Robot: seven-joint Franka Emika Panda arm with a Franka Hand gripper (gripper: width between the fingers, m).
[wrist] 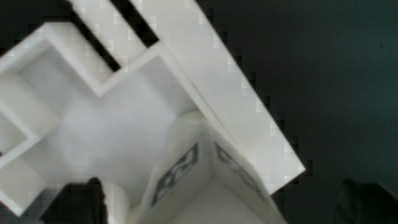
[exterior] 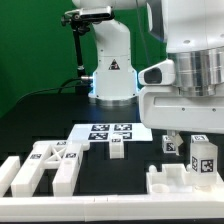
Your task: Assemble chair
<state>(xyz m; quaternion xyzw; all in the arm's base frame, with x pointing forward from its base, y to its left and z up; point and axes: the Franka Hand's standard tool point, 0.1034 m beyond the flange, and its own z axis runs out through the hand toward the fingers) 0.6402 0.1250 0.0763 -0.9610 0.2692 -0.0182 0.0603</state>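
Note:
The chair lies in loose white parts with black-and-white tags. Two open frames point(exterior: 45, 165) rest at the exterior view's left. A small block point(exterior: 117, 148) stands near the middle. Two tagged blocks point(exterior: 203, 160) point(exterior: 170, 147) stand upright at the right, above a notched slab point(exterior: 175, 182). My gripper point(exterior: 190, 148) hangs low over those blocks. In the wrist view the gripper point(wrist: 196, 215) stands open, its jaws wide on either side of a tagged white piece point(wrist: 187, 172). A white frame part point(wrist: 160, 90) lies just beyond that piece.
The marker board point(exterior: 110, 130) lies flat in the middle of the black table. The robot's base point(exterior: 110, 70) rises behind it with a cable stand at its left. A low white border rail point(exterior: 100, 210) runs along the front edge.

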